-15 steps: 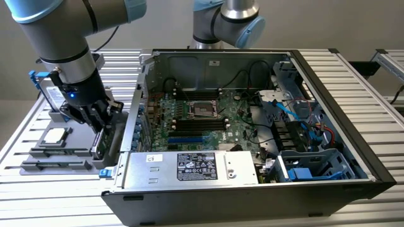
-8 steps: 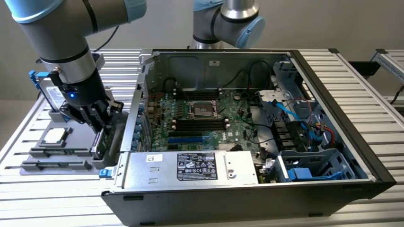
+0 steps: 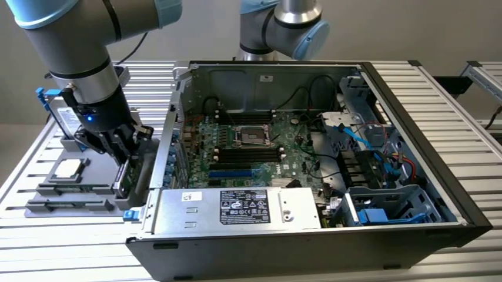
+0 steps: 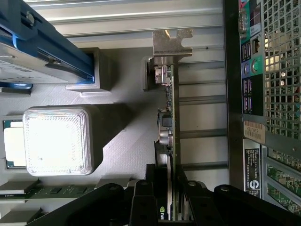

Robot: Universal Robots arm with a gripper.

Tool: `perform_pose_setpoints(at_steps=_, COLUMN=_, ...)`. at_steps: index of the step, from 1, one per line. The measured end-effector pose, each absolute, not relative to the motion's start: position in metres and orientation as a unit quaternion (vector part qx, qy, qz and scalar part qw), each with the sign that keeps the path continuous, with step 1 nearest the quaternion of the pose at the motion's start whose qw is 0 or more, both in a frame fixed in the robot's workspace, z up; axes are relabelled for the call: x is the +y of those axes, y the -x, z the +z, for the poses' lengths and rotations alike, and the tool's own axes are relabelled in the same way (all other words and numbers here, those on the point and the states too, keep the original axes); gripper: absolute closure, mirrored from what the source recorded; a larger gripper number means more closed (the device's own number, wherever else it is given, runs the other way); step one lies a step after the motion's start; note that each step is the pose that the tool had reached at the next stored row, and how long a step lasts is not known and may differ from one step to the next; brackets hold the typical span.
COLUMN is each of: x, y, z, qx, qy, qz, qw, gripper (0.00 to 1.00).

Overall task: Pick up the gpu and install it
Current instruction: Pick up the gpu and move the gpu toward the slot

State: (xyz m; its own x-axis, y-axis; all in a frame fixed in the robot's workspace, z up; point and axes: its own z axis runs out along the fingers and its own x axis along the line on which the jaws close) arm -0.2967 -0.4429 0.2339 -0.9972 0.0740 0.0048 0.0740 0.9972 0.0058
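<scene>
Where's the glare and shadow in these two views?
Wrist view: the pale square block is blown out to white, while the dark end effector around the graphics card sits in shade. Exterior view: the light is even, with a mild sheen on the slatted table and soft shadows inside the computer case.

gpu (image 4: 172,117): dull silver metal bracket (image 4: 172,41)

Counted: two robot arms (image 3: 70,47), upper left and top centre of the exterior view. One tool (image 3: 119,157). One gpu (image 4: 172,117). One CPU chip (image 3: 67,169), one hard drive (image 3: 67,120), one grey holder (image 3: 67,207), all left. One computer case (image 3: 314,258). One worktop (image 3: 439,88).
</scene>
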Motion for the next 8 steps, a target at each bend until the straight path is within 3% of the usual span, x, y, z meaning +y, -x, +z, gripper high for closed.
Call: perform_pose_setpoints(at_steps=8, x=-0.443, y=0.2968, z=0.2419, qx=-0.999, qy=0.037, qz=-0.003, qw=0.002, gripper=0.73)
